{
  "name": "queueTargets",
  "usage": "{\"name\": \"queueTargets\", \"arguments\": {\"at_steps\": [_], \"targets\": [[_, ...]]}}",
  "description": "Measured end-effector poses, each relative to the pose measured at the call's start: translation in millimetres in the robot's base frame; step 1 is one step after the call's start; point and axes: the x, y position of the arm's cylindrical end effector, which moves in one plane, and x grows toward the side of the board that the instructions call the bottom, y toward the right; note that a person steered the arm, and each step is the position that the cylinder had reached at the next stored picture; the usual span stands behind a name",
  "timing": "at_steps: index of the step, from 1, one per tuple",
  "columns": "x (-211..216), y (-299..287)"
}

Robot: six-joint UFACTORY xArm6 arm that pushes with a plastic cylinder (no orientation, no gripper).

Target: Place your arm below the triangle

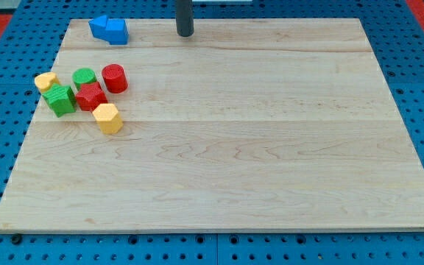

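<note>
— So, going from the near edge back, what's on the table (234, 169)?

— Nearest is a yellow block (108, 118), roughly hexagonal, then a green block (60, 100), a red block (90, 96), a green cylinder (85, 77), a red cylinder (114, 78) and a small yellow block (46, 81), all bunched at the left. Farthest, at the far-left corner, lie two blue blocks, one a cube; I judge the left, angular piece the triangle, though its shape is hard to make out.

— How will it handle?

— Probably light, rigid and quick to slide on smooth wood. Nothing needs taking hold of; I'd leave it untouched.

— And the arm?

— Upright, my tip (185, 34) resting near the far edge, right of the blue blocks and well apart. No jaws exist, only the rod.
</note>
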Motion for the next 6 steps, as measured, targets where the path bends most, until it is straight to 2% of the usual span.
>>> {"name": "queueTargets", "arguments": {"at_steps": [1, 5, 6], "targets": [[19, 6], [30, 4], [59, -20]]}}
